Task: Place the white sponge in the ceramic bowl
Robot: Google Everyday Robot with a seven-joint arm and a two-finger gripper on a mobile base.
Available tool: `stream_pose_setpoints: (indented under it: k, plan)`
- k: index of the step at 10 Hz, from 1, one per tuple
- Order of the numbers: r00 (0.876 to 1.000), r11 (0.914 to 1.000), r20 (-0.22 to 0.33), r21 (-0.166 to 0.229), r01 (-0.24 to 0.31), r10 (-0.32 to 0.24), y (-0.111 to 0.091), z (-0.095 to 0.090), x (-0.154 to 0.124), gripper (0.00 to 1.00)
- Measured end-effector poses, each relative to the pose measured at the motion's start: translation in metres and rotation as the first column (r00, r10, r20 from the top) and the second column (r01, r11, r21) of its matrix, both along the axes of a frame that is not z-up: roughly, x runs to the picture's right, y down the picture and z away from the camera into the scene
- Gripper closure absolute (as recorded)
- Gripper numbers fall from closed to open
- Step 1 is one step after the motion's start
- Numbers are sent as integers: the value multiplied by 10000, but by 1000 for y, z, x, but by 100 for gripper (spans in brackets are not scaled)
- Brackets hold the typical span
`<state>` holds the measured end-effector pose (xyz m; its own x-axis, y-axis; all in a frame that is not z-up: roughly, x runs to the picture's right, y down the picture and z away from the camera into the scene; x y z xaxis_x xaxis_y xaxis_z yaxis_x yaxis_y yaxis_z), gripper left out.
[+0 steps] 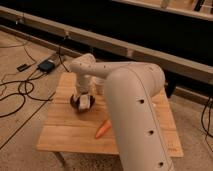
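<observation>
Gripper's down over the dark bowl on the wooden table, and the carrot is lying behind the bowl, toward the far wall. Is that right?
Not quite. The camera view shows the carrot lying in front of the ceramic bowl, toward the table's near edge, not behind it. The rest holds: the gripper is down over the bowl on the wooden table.
</observation>
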<state>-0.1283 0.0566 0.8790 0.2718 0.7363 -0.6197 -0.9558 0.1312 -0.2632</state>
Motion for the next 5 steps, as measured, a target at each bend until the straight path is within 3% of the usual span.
stream_pose_setpoints:
  k: [5]
  plan:
    - [9998,9984,81,531,183,-187,-32,-44,12,20]
